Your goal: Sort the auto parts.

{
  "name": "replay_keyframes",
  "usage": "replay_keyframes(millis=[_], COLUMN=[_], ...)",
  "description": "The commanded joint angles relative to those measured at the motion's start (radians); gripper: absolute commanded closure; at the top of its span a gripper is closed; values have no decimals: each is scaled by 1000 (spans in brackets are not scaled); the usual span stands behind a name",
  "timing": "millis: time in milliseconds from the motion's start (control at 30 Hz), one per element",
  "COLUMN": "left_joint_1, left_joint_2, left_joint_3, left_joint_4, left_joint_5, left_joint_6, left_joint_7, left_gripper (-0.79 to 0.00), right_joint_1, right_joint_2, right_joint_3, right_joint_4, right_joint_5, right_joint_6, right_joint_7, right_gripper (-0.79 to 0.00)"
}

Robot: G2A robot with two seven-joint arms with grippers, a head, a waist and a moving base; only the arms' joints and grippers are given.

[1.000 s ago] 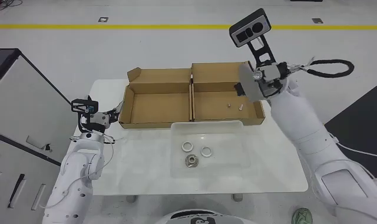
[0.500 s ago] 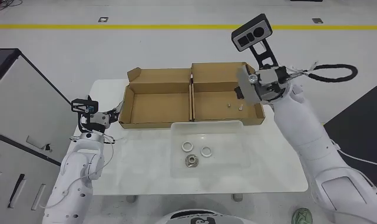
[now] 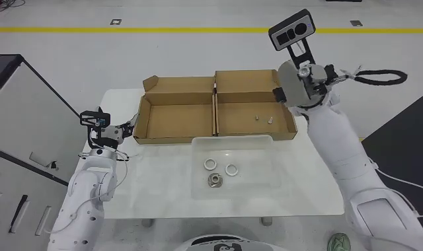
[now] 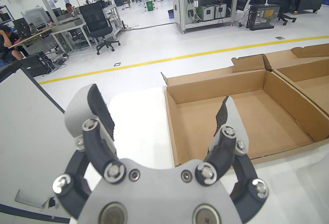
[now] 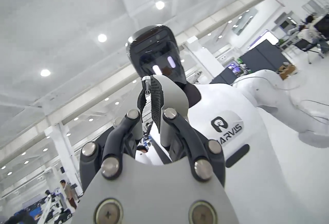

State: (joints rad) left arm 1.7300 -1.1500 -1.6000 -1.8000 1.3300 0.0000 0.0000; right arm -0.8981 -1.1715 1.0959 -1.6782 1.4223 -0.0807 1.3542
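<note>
My right gripper [image 5: 149,83] points upward and is shut on a small metal bolt [image 5: 146,80] held at its fingertips. In the top view the right gripper [image 3: 281,94] is raised over the far right corner of the right cardboard box [image 3: 289,127], which holds two small metal parts [image 3: 256,117] [image 3: 270,119]. Open and holding nothing, my left gripper [image 4: 159,99] hangs at the table's left side beside the left cardboard box [image 4: 282,109], seen from above as the left gripper [image 3: 125,129]. A clear tray [image 3: 264,142] holds two white rings [image 3: 209,164] [image 3: 232,170] and a metal gear-like part [image 3: 214,179].
The two cardboard boxes sit side by side at the back of the white table [image 3: 165,185], with the left box [image 3: 141,112] bare inside. A grey cabinet [image 3: 26,112] stands just left of the table.
The right arm has drawn back to the right from over the right box, and its wrist has turned upward. The left arm and the parts have not moved.
</note>
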Motion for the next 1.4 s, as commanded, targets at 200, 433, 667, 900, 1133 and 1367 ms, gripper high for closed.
replay_keyframes(millis=[200,433,667,900,1133,1367], left_joint_1=[0,0,0,0,0,0], left_joint_2=[0,0,0,0,0,0], left_joint_3=[0,0,0,0,0,0], left_joint_4=[0,0,0,0,0,0], left_joint_5=[0,0,0,0,0,0], left_joint_6=[0,0,0,0,0,0], left_joint_7=[0,0,0,0,0,0], left_gripper=[-785,-785,-785,-785,-785,-785], right_joint_1=[-10,-33,-39,-37,-37,-38], right_joint_2=[5,-13,-32,-33,-33,-29], right_joint_3=[32,24,14,14,14,27], right_joint_4=[-22,-28,-21,-18,-18,-23], right_joint_5=[-145,-7,89,90,90,24], right_joint_6=[35,31,40,43,43,40], right_joint_7=[-21,-6,20,25,25,-13], right_gripper=[0,0,0,0,0,0])
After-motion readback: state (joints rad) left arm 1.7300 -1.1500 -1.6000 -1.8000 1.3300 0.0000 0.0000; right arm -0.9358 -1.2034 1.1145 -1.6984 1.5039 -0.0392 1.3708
